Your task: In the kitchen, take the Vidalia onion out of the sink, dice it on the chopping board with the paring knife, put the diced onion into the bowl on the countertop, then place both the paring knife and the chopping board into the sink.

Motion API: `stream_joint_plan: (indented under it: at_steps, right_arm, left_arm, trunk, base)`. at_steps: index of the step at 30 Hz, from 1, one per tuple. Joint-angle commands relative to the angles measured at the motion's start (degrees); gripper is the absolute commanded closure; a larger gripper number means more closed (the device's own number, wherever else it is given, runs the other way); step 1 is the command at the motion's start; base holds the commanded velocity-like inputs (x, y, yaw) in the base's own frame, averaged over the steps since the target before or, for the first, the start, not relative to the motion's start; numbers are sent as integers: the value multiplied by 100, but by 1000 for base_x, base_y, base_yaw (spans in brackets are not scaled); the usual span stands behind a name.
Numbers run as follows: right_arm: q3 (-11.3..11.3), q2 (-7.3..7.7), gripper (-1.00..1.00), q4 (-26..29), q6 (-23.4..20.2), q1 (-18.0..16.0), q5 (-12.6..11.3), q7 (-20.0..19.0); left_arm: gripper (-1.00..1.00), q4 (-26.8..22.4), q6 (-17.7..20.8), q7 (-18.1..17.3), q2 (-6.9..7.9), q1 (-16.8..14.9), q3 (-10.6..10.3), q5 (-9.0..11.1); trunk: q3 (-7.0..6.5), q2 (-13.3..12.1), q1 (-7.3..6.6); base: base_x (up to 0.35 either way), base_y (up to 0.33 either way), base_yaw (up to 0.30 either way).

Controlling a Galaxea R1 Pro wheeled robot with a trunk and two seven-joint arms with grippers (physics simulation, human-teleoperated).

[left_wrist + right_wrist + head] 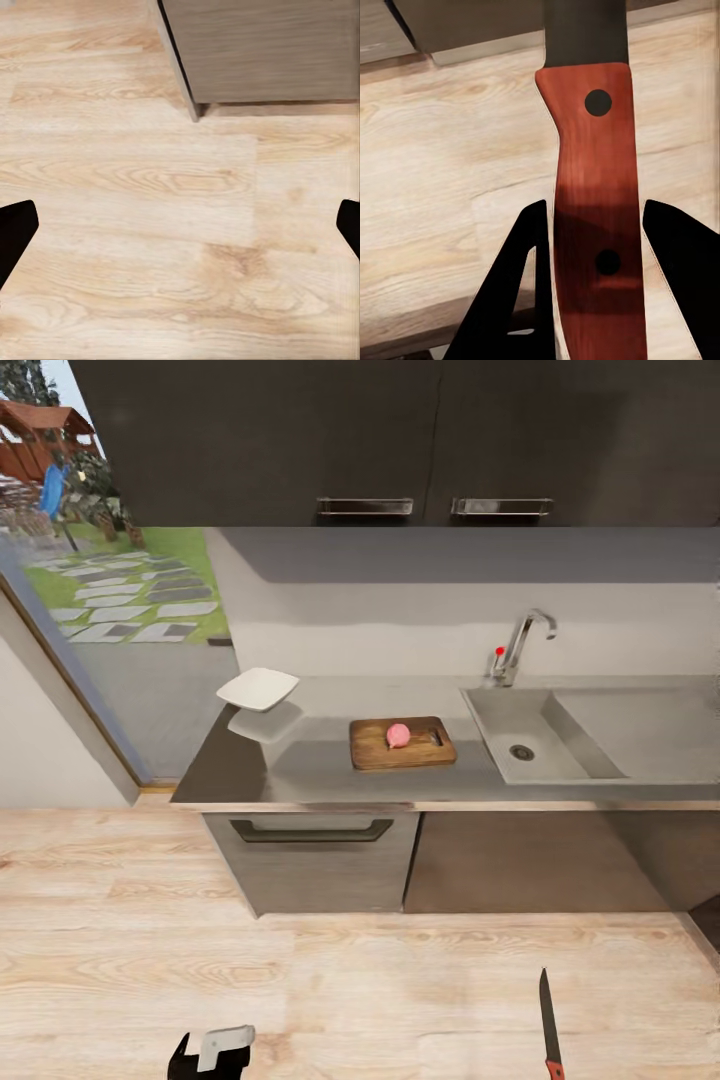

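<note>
The pinkish Vidalia onion (398, 735) rests whole on the brown chopping board (380, 750), which lies on the grey countertop (300, 775) left of the sink (590, 745). A white bowl (258, 688) stands at the countertop's left end. My right gripper (596, 211) is shut on the red-orange handle of the paring knife (592, 172). The knife's dark blade (546, 1005) points toward the counter, low over the floor. My left gripper (180, 225) is open with nothing in it and hangs over the wood floor, its tip low in the head view (213, 1050).
A chrome tap with a red knob (518, 648) stands behind the sink. Dark lower cabinets (320, 860) sit under the worktop and black upper cabinets (400, 440) hang above. A wide stretch of plank floor (350, 990) lies between me and the counter. A glass door (120, 590) is at left.
</note>
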State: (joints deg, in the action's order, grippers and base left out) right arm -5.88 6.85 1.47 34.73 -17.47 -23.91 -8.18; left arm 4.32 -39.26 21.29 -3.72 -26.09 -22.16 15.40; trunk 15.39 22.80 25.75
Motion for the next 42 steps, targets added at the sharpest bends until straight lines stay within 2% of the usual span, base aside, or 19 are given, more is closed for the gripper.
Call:
stream_joint_plan:
  at_steps: [1, 2, 3, 8, 11, 15, 17, 21, 25, 33, 36, 37, 38, 40, 41, 42]
  right_arm:
    - [-44, 1, 100, -7, 16, -3, -62, -26]
    - [-44, 1, 100, -7, 16, -5, -62, -26]
    - [-44, 1, 100, -7, 16, -3, -62, -26]
    - [-44, 1, 100, -5, 16, -2, -63, -26]
    - [-44, 6, 100, -6, 16, -4, -62, -26]
    - [-44, 8, 100, -7, 16, -2, -63, -25]
    - [-44, 9, 100, -7, 16, -2, -63, -25]
    - [-44, 9, 100, -7, 16, -2, -64, -25]
    - [-44, 10, 100, -7, 16, -2, -69, -25]
    - [-38, 10, 100, -5, 16, -3, -70, -25]
    - [-36, 10, 100, -4, 16, -3, -75, -25]
    - [-34, 11, 100, -2, 16, -3, -76, -25]
    - [-30, 15, 100, 11, 18, -4, -78, -25]
    - [-26, 20, 100, 58, 17, -3, -77, -22]
    - [-26, 25, 100, 312, 22, -2, -71, 1]
    - [-30, 26, 100, 495, 23, -2, -67, 50]
  left_arm:
    - [-100, 28, -6, 6, 16, -10, -51, 25]
    - [-100, 29, 17, -4, 24, -10, -51, 25]
    - [-100, 27, 204, -55, 47, -10, -51, 25]
    - [-100, 32, 1336, -205, 108, -10, -50, 28]
    - [-100, 33, 1891, -506, 243, -10, -47, 35]
    - [-100, 39, 2850, -1127, 526, -10, -43, 51]
    - [-100, 44, 3139, -1267, 605, -10, -43, 56]
    - [-100, 49, 3303, -1335, 642, 84, -43, 59]
    - [-100, 51, 3355, -1355, 557, 437, -43, 60]
    - [-100, 46, 3322, -1351, 487, 1183, -43, 60]
    - [-100, 36, 3302, -1331, 478, 1301, -32, 76]
    - [-100, 30, 3282, -1327, 481, 1318, -20, 114]
    - [-100, 22, 3170, -1319, 478, 1334, 42, 268]
    - [-100, 20, 3021, -1311, 474, 1341, 90, 423]
    - [-100, 17, 2832, -1307, 477, 1347, 125, 619]
    - [-100, 17, 2796, -1309, 475, 1349, 131, 661]
  trunk:
    - [11, 12, 3]
    - [11, 12, 3]
    - [11, 12, 3]
    - [11, 12, 3]
    - [11, 12, 3]
    - [11, 12, 3]
    - [11, 12, 3]
    - [11, 12, 3]
    - [11, 12, 3]
    - [11, 12, 3]
    - [11, 12, 3]
    - [11, 12, 3]
    - [11, 12, 3]
    - [11, 12, 3]
    - [11, 12, 3]
    - [11, 12, 3]
  base:
    - [0, -202, 0]
    - [0, -169, 0]
    - [0, -69, 0]
    - [0, -16, 0]
    - [0, -3, 0]
    - [0, 0, 0]
    - [0, 0, 0]
    - [0, 0, 0]
    - [0, 0, 0]
    - [0, 0, 0]
    - [0, 0, 0]
    - [0, 0, 0]
    - [0, 0, 0]
    - [0, 0, 0]
    - [0, 0, 0]
    - [0, 0, 0]
